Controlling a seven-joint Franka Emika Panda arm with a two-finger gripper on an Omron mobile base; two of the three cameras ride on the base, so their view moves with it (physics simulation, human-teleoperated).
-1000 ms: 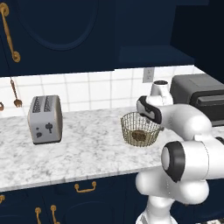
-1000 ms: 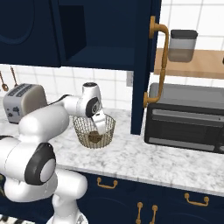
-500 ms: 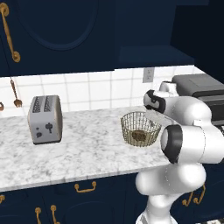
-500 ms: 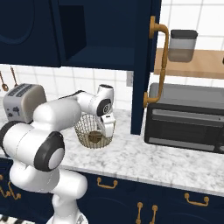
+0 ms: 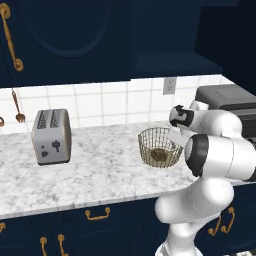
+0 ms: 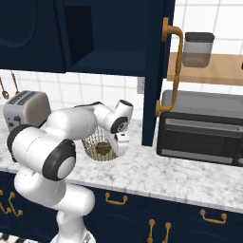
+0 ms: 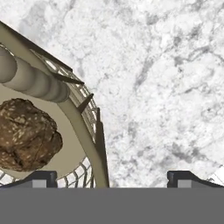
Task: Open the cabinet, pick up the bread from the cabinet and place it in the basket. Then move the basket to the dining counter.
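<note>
1. The gripper (image 7: 111, 180) hung with its jaws spread, straddling the basket (image 5: 159, 147) rim, grasping nothing yet.
2. The bread (image 7: 27, 134) lay inside the basket, on the inner finger's side.
3. The basket stood mid-worktop (image 5: 100, 170), between toaster (image 5: 51, 135) and oven (image 6: 204, 127).

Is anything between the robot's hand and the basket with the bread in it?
Nothing visible. The gripper hangs right at the basket rim, one fingertip over the mesh, the other over bare marble worktop. The bread sits inside, out of the way.
</note>
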